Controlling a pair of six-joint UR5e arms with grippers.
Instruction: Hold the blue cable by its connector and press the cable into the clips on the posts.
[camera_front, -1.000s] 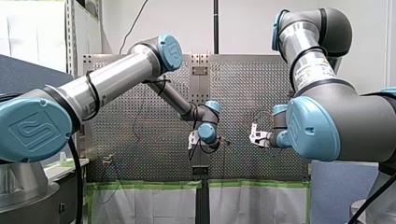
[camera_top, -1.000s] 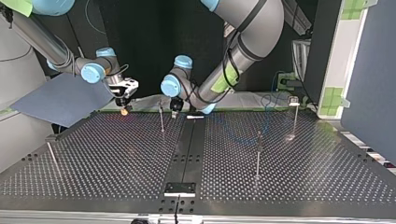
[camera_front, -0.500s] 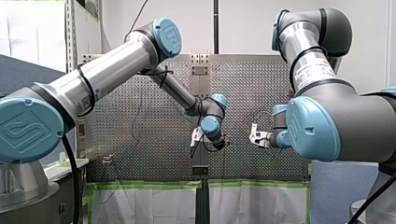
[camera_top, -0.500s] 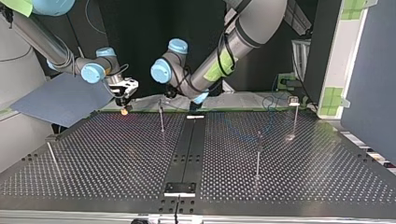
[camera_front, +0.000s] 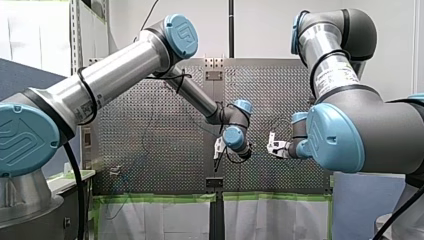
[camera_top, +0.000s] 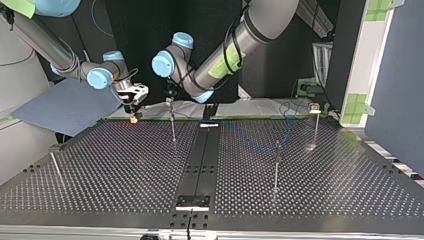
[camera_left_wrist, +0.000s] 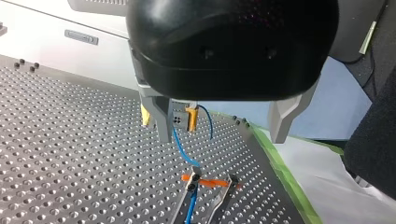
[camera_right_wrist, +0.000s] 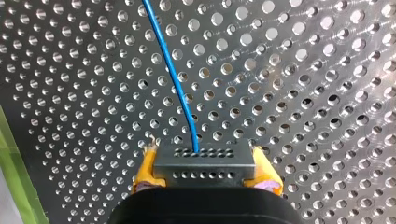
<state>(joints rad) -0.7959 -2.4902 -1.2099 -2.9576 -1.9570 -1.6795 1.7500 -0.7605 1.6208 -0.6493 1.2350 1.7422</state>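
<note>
Looking over the surface (camera_top: 125, 165), I judge no post is in hand. My left end effector (camera_left_wrist: 219, 138) hangs above it, fingers apart; my right end effector (camera_right_wrist: 205, 174) clamps the connector (camera_right_wrist: 204, 161). The blue cable (camera_right_wrist: 175, 79) reaches its clip (camera_left_wrist: 193, 176); next, a straight push down.

Tally by kind, as counted across the views.

Two arms are seen, my left arm (camera_front: 125, 70) and my right arm (camera_front: 350, 125), and two grippers, my left gripper (camera_left_wrist: 220, 138) and my right gripper (camera_right_wrist: 205, 171), the latter with two yellow pads (camera_right_wrist: 145, 170). One blue cable (camera_right_wrist: 175, 79) and one connector (camera_right_wrist: 204, 163) are counted. On the one perforated table (camera_top: 125, 170), four are counted in the top view: a leaning post (camera_top: 55, 169) at its left, a second post (camera_top: 173, 127), a third post (camera_top: 276, 167) and a fourth post (camera_top: 315, 125).
</note>
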